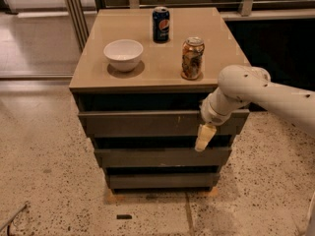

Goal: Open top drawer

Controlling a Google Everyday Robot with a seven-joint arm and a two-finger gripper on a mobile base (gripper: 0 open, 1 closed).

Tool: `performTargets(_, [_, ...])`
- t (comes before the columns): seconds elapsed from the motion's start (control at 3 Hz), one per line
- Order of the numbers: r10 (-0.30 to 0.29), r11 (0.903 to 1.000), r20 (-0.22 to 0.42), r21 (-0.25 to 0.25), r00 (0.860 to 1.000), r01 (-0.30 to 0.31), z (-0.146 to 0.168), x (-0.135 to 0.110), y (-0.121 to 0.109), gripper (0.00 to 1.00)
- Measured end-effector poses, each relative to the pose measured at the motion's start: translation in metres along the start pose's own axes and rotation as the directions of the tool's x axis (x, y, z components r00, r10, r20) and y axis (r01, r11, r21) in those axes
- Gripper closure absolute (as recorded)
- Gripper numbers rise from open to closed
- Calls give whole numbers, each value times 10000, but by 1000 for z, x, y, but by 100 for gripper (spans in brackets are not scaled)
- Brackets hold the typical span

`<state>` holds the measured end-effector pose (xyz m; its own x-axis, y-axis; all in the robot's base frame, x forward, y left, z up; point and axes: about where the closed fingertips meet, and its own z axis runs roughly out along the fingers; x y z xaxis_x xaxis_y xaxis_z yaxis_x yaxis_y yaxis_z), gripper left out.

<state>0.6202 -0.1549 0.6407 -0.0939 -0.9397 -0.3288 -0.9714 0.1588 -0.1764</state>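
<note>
I take the top drawer (pixel 142 123) as my reference. It is the uppermost grey front, directly under the surface (pixel 147 77), with a dark gap along its upper edge and pale scratches on its right half. I judge it shut, or very nearly so.

Above the drawer's left half a white bowl (pixel 123 54) stands on the surface. Above its middle, toward the back, is a blue can (pixel 161 23). Above its right half, nearer the front, is a brown can (pixel 192 58), upright.

At the drawer's right end the tool (pixel 204 137) hangs pointing down, across the drawer's lower edge and the gap beneath it. The arm (pixel 275 95) comes in from the right of the drawer. I cannot tell how far open the tool is, or whether it has any hold on the drawer.

The front has no handle, so I need purchase behind an edge before pulling. I would then draw straight out, square to the drawer front, and slowly. A pull from the drawer's right end may twist it and make it bind, so I would sooner work nearer its middle. I would also keep the motion gentle so the cans above the drawer stay standing.
</note>
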Motion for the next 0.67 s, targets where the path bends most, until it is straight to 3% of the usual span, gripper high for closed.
performTargets(0.67, [700, 9965, 791, -516, 9944, -660, -2, 7, 16, 0])
